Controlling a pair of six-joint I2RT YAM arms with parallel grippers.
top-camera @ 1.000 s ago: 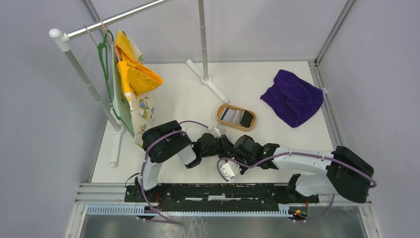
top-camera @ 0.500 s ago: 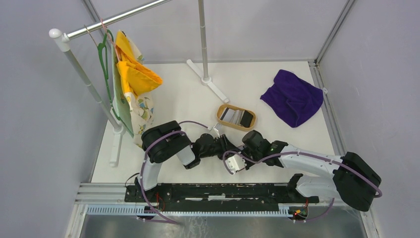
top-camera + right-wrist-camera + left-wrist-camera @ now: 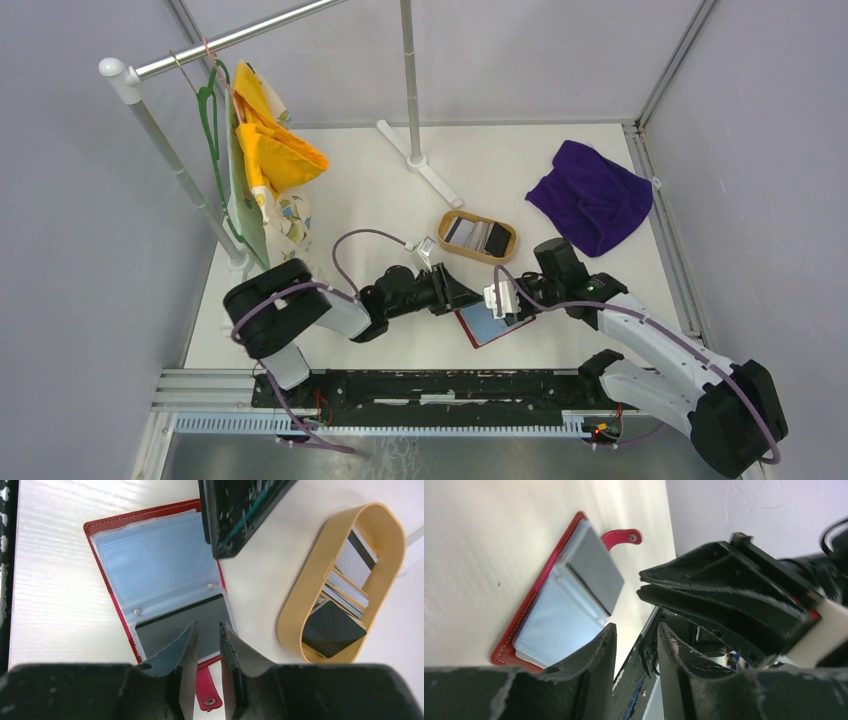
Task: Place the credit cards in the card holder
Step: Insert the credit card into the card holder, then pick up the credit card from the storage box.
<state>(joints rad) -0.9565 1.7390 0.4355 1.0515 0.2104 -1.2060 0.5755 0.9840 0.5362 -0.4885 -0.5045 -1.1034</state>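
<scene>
Red, flat, pockets up for loading: finds card holder at six o'clock from tray; poises left gripper, right gripper narrow-jawed, empty.

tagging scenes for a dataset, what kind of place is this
Probably a robot lab test cell: grey panel walls box in a white table, two arms are bolted to a rail at its edge, and unrelated props share it: clothes rack, purple cloth, tray of cards.
</scene>
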